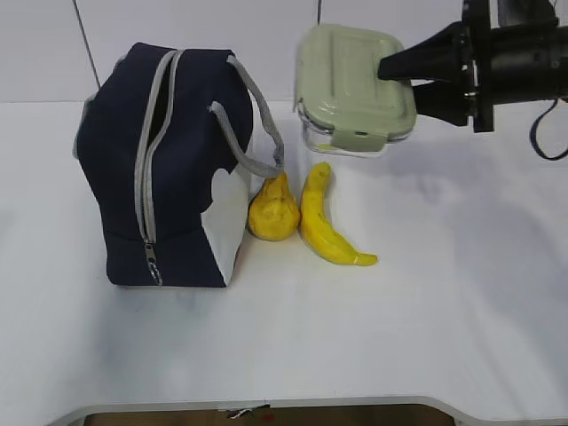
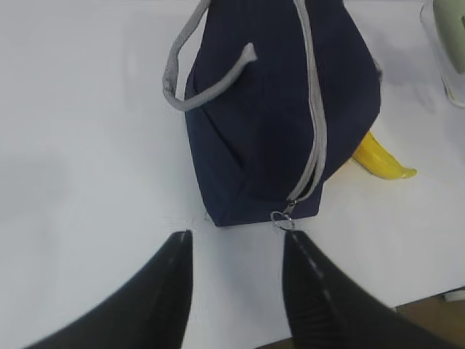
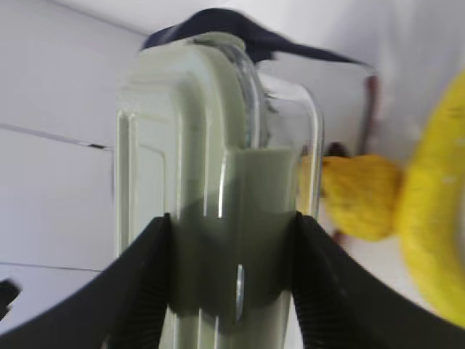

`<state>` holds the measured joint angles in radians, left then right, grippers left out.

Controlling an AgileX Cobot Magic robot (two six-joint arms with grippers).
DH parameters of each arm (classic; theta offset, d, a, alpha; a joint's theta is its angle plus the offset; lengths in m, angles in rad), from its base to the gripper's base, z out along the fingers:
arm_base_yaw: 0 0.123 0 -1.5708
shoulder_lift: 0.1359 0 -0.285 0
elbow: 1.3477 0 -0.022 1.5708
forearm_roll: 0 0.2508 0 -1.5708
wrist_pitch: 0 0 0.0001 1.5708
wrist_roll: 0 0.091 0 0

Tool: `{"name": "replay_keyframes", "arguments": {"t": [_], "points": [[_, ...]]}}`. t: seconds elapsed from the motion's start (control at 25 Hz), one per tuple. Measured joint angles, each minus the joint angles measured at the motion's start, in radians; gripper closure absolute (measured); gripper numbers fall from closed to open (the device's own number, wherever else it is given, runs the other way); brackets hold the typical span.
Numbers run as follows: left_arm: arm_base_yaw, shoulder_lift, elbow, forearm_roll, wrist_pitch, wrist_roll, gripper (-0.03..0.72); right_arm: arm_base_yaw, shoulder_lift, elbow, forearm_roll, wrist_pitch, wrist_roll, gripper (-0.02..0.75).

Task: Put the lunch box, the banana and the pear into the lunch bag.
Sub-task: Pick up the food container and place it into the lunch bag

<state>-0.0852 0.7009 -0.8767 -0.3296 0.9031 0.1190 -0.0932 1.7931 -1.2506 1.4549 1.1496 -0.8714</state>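
The right tool is matte black with tapered, wedge-shaped fingers, a blocky wrist and a black cable looping behind it.

The large boxy navy-blue fabric lunch bag stands at the left of the white table. Just right of it lies the squat yellow pear, then the long curved yellow banana. Behind and above both, the clear glass lunch box with sage-green lid is raised off the table.

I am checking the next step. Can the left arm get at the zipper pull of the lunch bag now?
Probably yes. The left hand is open and empty high above the table, well short of the zipper pull, at the near bottom end of the lunch bag. Only open air lies between them.
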Motion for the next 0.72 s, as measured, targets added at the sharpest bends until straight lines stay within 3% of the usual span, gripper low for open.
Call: {"name": "replay_keyframes", "arguments": {"t": [0.16,0.44,0.72], "points": [[0.0,0.214,-0.131,-0.036,0.024,0.029,0.338,0.081,0.0,-0.02,0.048,0.002,0.002,0.353],[0.0,0.52,-0.294,-0.188,0.055,0.212,0.33,0.179,0.0,-0.144,0.057,0.01,0.002,0.354],[0.0,0.758,-0.418,-0.288,0.075,0.308,0.33,0.242,0.013,-0.237,0.063,-0.112,0.002,0.354]]}}
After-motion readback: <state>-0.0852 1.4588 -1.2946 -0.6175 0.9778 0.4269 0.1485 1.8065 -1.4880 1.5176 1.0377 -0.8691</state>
